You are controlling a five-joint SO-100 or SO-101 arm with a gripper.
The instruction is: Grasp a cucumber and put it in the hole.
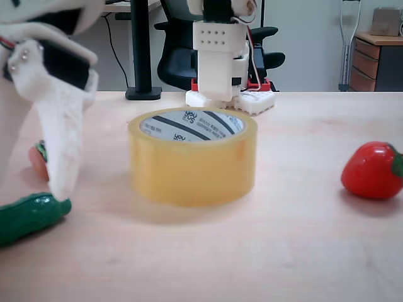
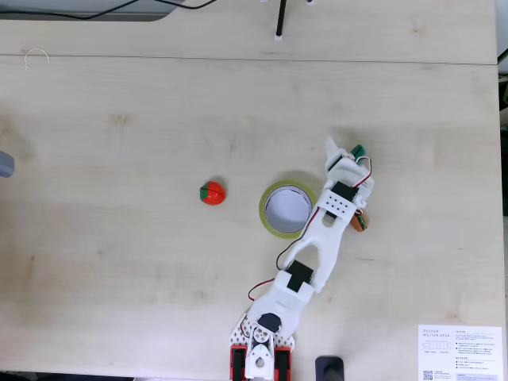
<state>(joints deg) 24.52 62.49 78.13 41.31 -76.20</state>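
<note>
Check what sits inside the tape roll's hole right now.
Nothing: the hole shows bare table inside the tape roll. The cucumber lies outside, beside the gripper.

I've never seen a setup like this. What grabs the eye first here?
Probably the fat yellowish tape roll standing mid-table, its hole facing up. In the low fixed view, the white gripper comes down at left onto a green cucumber, and a glossy red strawberry sits far right.

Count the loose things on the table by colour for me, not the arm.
Green: 1, the cucumber
Red: 1, the strawberry
Yellowish: 1, the tape roll
Orange: 1, a small toy beside the arm, mostly hidden
Total: 4
</note>
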